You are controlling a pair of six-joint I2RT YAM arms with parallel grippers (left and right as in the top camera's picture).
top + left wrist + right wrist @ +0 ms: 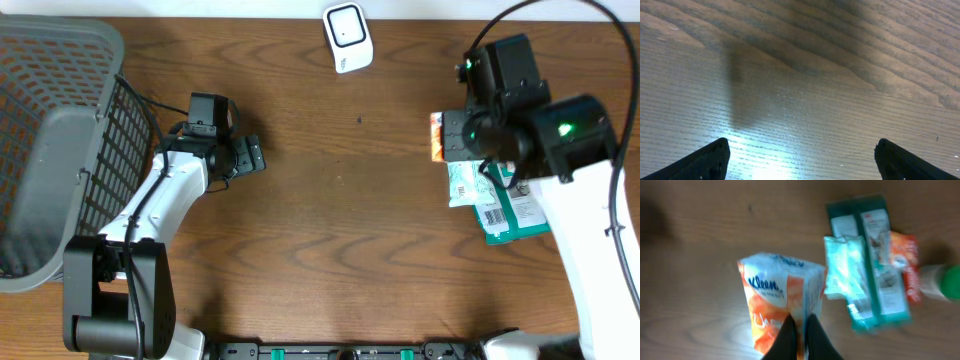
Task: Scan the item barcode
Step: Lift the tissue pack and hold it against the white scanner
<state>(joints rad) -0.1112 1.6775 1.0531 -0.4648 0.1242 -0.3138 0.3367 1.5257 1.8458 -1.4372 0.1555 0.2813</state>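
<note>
Locate the right gripper [801, 326] in the right wrist view: its two dark fingers are drawn together and clamped on the near edge of the tissue pack [772, 295], an orange-and-white soft pack with blue Kleenex lettering on its upper face. The pack is raised off the table. In the overhead view, only an orange strip of the pack shows at the left side of the right wrist, at the right-hand part of the table. Just beside the pack on the right side lie a green flat pack [867, 310], a pale sachet [842, 267] lying across it, an orange packet [905, 265] and a blurred bottle with a green cap [940, 282]. Find the scanner [348, 37], a small white unit, at the far edge of the table near its middle, well apart from the pack. Check the left gripper [245, 157]: its fingers stand wide apart over bare wood, holding nothing, near the grey mesh basket [60, 60] at the table's left end.
</note>
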